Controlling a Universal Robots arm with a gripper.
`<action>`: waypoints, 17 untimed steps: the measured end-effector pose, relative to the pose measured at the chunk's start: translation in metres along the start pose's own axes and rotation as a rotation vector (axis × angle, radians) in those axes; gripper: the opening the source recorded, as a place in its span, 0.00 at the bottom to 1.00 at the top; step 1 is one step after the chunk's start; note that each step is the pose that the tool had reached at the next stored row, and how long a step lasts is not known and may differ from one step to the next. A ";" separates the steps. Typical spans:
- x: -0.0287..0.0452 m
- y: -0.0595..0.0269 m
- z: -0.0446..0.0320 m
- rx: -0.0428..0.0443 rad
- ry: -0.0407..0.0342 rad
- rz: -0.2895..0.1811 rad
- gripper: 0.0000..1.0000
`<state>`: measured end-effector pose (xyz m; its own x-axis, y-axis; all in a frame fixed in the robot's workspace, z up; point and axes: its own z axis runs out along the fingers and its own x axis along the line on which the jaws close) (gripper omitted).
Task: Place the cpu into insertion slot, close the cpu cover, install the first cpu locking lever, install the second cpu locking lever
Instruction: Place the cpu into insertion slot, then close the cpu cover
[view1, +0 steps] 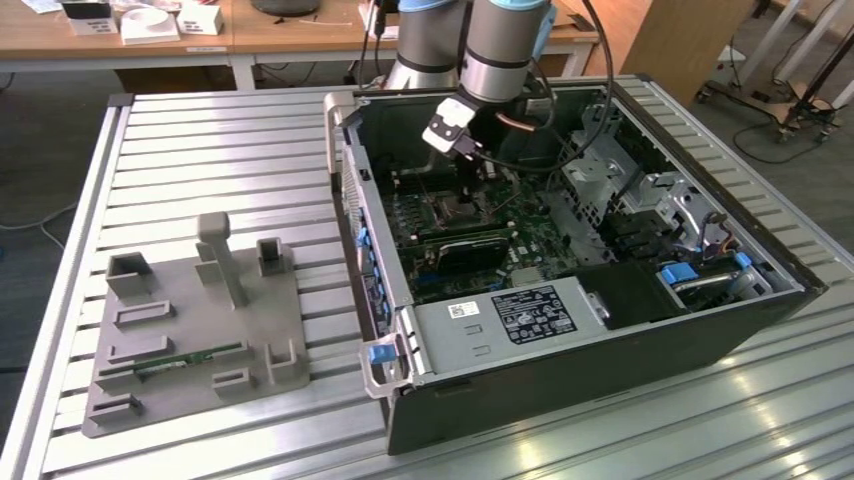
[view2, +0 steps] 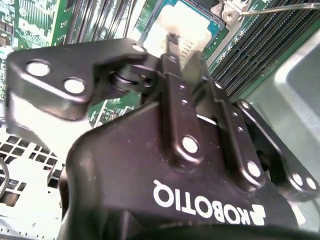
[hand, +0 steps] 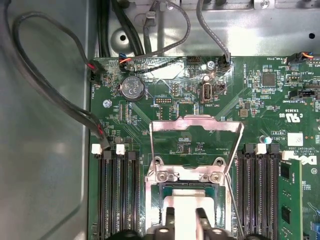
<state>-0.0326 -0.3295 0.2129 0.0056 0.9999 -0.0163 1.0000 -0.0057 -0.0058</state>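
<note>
Gripper (view2: 186, 47) hangs right over cpu (hand: 186, 206), which lies flat, metal face up, in insertion slot (hand: 153, 205); whether the jaws pinch it I cannot tell; cpu cover (hand: 200, 122) stands hinged open; chip is square, no long axis; probably light, stiff, fragile underneath, best held by opposite edges.

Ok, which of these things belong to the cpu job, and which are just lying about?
Job: cpu, insertion slot, raised cpu cover, hand over the slot.
Lying about: coin battery, memory slots, black cables, grey fixture tray beside the case.
</note>
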 end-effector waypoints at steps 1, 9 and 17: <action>0.0001 0.0000 -0.0007 -0.0002 0.0004 -0.002 0.29; 0.0000 0.0000 -0.0052 0.0000 0.0004 -0.007 0.10; 0.0000 0.0000 -0.0052 0.0000 0.0004 -0.010 0.10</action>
<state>-0.0326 -0.3294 0.2181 -0.0045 0.9999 -0.0159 1.0000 0.0045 -0.0060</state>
